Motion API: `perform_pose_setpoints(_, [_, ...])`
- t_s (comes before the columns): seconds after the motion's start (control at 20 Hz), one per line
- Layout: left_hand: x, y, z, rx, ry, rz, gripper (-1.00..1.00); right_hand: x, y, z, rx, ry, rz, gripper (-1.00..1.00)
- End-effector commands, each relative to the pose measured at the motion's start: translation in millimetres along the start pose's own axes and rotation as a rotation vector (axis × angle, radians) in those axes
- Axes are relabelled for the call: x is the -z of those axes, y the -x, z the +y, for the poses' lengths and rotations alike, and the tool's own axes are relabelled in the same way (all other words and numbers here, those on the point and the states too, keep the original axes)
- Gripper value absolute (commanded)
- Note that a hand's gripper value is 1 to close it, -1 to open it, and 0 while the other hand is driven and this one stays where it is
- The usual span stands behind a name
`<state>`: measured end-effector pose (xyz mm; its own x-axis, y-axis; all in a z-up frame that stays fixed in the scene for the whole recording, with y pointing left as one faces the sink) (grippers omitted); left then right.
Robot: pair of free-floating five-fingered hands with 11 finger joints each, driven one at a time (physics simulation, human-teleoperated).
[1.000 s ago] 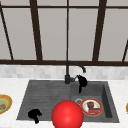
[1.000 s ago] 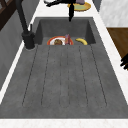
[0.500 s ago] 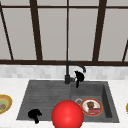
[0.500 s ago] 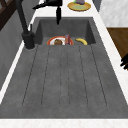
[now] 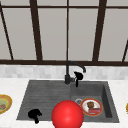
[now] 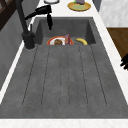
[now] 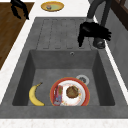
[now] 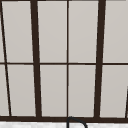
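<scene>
My right hand hovers over the sink's back edge, just right of the black faucet. Its fingers are stretched toward the faucet's base and one finger hangs down; I cannot tell whether they touch it. The same hand shows in the side views. My left hand floats idle, fingers relaxed, at the sink's front left corner, holding nothing. In the basin lie a red-rimmed plate of food and a banana.
A red ball sits at the front edge in the front view. A yellow plate with food rests on the left counter. The ribbed drainboard fills the sink's left half. A window rises behind.
The right hand has moved left, closer to the faucet. The left hand has stayed where it was.
</scene>
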<state>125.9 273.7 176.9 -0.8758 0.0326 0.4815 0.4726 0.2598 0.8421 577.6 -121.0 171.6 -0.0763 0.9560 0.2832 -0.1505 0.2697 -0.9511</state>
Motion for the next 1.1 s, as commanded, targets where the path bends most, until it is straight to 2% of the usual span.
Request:
perform_pose_setpoints(0.0, [0.0, 0.0, 0.0, 0.0, 0.0, 0.0, 0.0, 23.9, 4.2, 4.6, -0.015, -0.09, 0.027, -1.0])
perform_pose_setpoints(0.4, [0.0, 0.0, 0.0, 0.0, 0.0, 0.0, 0.0, 60.9, 9.1, -8.4, 0.018, -0.279, 0.036, -1.0])
perform_pose_setpoints(0.45, [0.0, 0.0, 0.0, 0.0, 0.0, 0.0, 0.0, 64.6, 8.0, -9.7, 0.016, -0.307, 0.038, 1.0])
perform_pose_setpoints(0.5, [0.0, 0.0, 0.0, 0.0, 0.0, 0.0, 0.0, 69.7, 6.9, -12.1, -0.007, -0.321, 0.043, 1.0])
perform_pose_setpoints(0.8, [0.0, 0.0, 0.0, 0.0, 0.0, 0.0, 0.0, 85.5, 2.5, -27.3, 0.001, -0.407, 0.069, 1.0])
perform_pose_setpoints(0.95, [0.0, 0.0, 0.0, 0.0, 0.0, 0.0, 0.0, 83.5, -10.9, -22.1, -0.035, -0.438, 0.071, 1.0])
perform_pose_setpoints(1.05, [0.0, 0.0, 0.0, 0.0, 0.0, 0.0, 0.0, 83.9, -19.9, -23.8, -0.081, -0.348, 0.075, 1.0])
